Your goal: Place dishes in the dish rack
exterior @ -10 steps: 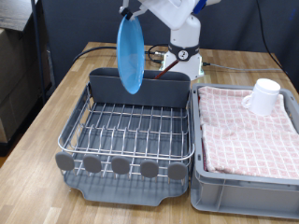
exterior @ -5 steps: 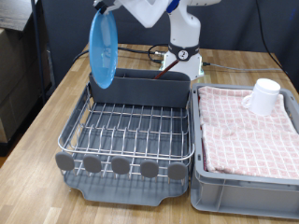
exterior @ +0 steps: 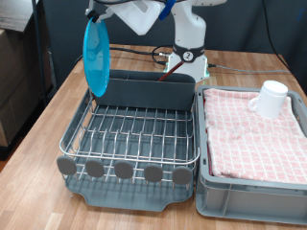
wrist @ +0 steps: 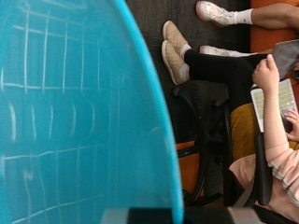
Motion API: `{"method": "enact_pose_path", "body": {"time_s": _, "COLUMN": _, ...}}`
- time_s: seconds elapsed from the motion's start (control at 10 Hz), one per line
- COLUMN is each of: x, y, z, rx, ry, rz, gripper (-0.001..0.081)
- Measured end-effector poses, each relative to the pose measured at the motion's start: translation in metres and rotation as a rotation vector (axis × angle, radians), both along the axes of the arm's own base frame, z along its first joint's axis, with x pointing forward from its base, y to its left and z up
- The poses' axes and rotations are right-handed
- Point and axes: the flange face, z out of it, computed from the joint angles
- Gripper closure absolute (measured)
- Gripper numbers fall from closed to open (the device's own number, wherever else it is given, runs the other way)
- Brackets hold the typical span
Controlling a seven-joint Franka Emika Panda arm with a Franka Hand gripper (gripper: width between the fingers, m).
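Observation:
The light-blue plate (exterior: 95, 56) hangs on edge from my gripper (exterior: 97, 12) at the exterior view's top left, above the left end of the dish rack (exterior: 134, 134). The plate's lower rim is level with the rack's dark grey caddy (exterior: 149, 90). In the wrist view the plate (wrist: 75, 112) fills most of the picture and my fingers show at the bottom edge. The white mug (exterior: 271, 99) lies on the pink checked cloth in the grey crate (exterior: 251, 187) to the rack's right. The wooden spoon sticks up out of the caddy.
The rack's wire bed holds nothing, with round grey discs (exterior: 125, 171) along its near edge. The robot's base (exterior: 189, 53) stands behind the caddy. The wooden table (exterior: 38, 144) runs along the rack's left. A black panel (exterior: 43, 48) stands at far left.
The gripper has carried the plate leftwards across the caddy, from above its middle to above the rack's left end, and a little lower. The mug has not moved.

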Motion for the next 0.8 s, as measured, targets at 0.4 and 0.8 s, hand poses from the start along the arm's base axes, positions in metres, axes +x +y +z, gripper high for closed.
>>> {"method": "enact_pose_path", "body": {"time_s": 0.4, "x": -0.01, "y": 0.003, "z": -0.032, "rx": 0.009, "ry": 0.008, "rz": 0.033, "gripper": 0.0787}}
{"method": "enact_pose_path", "body": {"time_s": 0.8, "x": -0.021, "y": 0.003, "z": -0.062, "rx": 0.025, "ry": 0.002, "rz": 0.048, "gripper": 0.0787}}
